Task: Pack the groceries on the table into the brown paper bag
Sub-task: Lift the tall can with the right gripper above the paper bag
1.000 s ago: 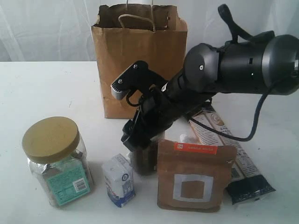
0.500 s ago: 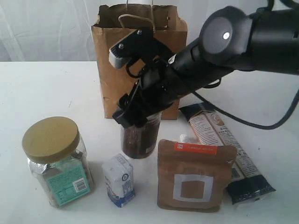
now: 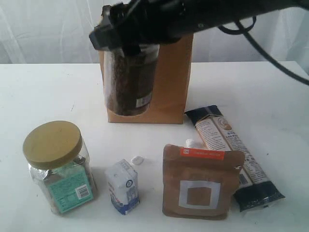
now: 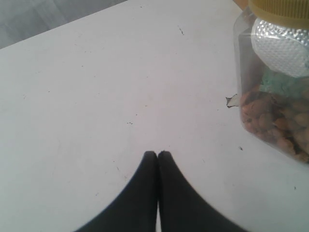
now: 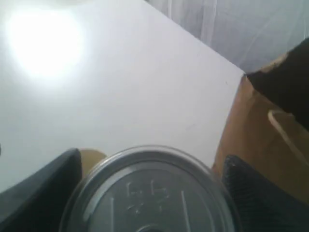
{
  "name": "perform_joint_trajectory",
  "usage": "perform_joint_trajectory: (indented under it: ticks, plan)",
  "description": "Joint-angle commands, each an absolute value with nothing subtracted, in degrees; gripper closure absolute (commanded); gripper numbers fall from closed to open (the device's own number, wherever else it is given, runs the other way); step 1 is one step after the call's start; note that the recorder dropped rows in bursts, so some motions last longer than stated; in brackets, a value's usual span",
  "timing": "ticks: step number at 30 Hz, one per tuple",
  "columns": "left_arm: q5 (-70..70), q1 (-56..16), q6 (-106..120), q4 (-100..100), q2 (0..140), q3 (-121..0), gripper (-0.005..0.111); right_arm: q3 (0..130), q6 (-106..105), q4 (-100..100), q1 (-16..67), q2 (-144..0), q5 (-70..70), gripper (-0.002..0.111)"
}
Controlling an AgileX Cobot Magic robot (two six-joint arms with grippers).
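The left gripper (image 4: 157,155) has its smooth black jaws pressed together on nothing, low over the matte white table (image 4: 96,96). Off to one side stands the clear jar with tan lid (image 4: 273,96), cut off by the frame. The right gripper (image 5: 152,162) clasps the pull-tab can (image 5: 149,198) with jaws spread wide. Its round ridged metal lid is blurred, and its body hangs clear of the table. Just beyond is the creased brown paper bag (image 5: 236,140), its top partly hidden.
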State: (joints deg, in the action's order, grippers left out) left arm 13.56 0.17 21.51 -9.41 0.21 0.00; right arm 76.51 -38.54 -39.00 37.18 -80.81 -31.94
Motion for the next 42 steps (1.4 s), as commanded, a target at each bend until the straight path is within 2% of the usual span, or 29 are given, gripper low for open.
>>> perform_joint_trajectory:
  ticks: [1,13,26,32,42]
  plan:
    - [13.5,-0.1,21.4,-9.9,0.0,0.0,0.107,79.9,-38.7,-46.8,37.3,-79.7,-28.7,0.076]
    - [13.5,-0.1,21.4,-9.9,0.0,0.0,0.107,82.7,-38.7,-46.9,37.3,-82.2,-3.0,0.076]
    - [13.5,-0.1,21.4,-9.9,0.0,0.0,0.107,92.0,-38.7,-46.3,37.3,-93.9,8.7,0.076]
    - [13.5,-0.1,21.4,-9.9,0.0,0.0,0.107,92.2,-38.7,-45.6,37.3,-96.7,11.6,0.085]
    - [13.5,-0.1,21.4,-9.9,0.0,0.0,0.107,92.2,-38.7,-38.5,37.3,-99.4,22.1,0.086]
